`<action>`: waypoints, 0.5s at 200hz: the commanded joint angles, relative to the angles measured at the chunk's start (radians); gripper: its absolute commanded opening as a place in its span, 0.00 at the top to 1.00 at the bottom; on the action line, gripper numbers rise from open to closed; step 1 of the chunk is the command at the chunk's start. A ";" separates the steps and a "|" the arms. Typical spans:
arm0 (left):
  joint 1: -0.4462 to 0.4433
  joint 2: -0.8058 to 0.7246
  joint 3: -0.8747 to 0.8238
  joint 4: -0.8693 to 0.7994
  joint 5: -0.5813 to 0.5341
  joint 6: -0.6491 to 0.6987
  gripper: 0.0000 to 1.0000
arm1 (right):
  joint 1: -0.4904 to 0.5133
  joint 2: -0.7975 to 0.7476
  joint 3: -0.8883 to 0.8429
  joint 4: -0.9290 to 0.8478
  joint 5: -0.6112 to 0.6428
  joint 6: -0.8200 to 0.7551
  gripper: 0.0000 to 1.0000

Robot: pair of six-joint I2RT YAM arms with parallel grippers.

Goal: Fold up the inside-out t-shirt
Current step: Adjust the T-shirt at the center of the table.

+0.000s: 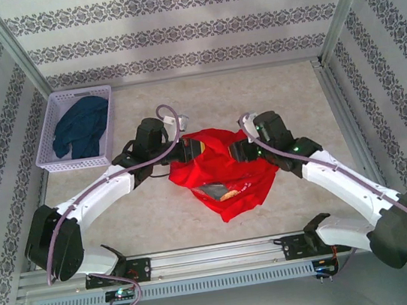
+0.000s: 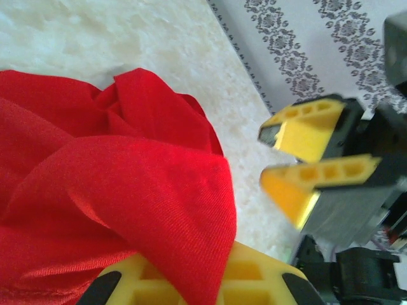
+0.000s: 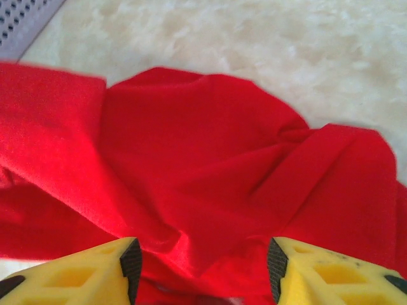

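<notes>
Both arms sit closest to the lens, bases right under the camera. The left arm and right arm reach in and nearly meet over the inside-out t-shirt. It's a crumpled red heap, nowhere near flat, lying right of the white basket and nearer the bases than it, well apart from it. A bit of print peeks out at the end nearest the bases. The basket holds a navy garment, not our problem.

The left gripper is at the shirt's basket-side edge, clamped on a fold of red cloth. The right gripper is on the side away from the basket, jaws spread wide over the fabric, holding nothing.

My worry: with just one pinch, any pull probably drags the whole heap toward the basket instead of spreading it. That fold looks like several layers too, so it could bunch worse.
</notes>
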 commanded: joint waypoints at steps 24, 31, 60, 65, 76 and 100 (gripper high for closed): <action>0.012 -0.034 0.012 0.030 0.048 -0.053 1.00 | 0.142 -0.003 -0.185 0.280 0.087 0.013 0.25; 0.013 -0.035 0.016 0.029 0.046 -0.053 1.00 | 0.166 0.017 -0.194 0.304 0.110 0.002 0.22; 0.013 -0.034 0.030 0.021 0.049 -0.051 1.00 | 0.194 0.099 -0.229 0.410 0.221 -0.019 0.18; 0.013 -0.036 0.031 0.017 0.048 -0.048 1.00 | 0.188 0.118 -0.221 0.419 0.239 -0.026 0.19; 0.016 -0.042 0.029 0.005 0.043 -0.039 1.00 | 0.169 0.159 -0.195 0.440 0.262 -0.045 0.20; 0.033 -0.067 0.010 -0.007 0.028 -0.032 1.00 | 0.091 0.242 -0.135 0.484 0.181 -0.065 0.33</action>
